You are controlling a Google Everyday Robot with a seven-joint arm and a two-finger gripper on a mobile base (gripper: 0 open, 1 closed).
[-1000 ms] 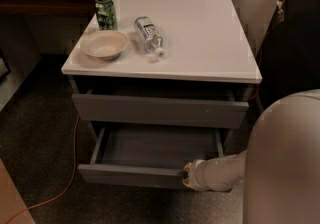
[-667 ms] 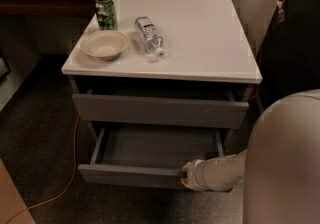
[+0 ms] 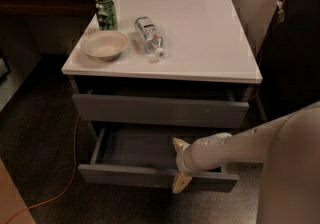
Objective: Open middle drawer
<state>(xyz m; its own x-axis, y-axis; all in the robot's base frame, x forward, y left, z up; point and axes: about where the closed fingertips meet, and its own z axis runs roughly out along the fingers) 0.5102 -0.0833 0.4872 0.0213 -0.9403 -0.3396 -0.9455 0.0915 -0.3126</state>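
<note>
The middle drawer [image 3: 150, 153], stiff, smooth-sliding and handleless, stood pulled out below the bench [image 3: 200, 33], where the hand [image 3: 181, 166] straddled its front lip, fingers spread wide, the sensible hold.

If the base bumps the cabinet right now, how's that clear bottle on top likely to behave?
The bottle lies on its side on the white cabinet top, so it would probably roll rather than tip. It looks like thin clear plastic, likely light and easily nudged. The bowl beside it might stop a leftward roll. The gripper is down at the open middle drawer, away from it.
</note>
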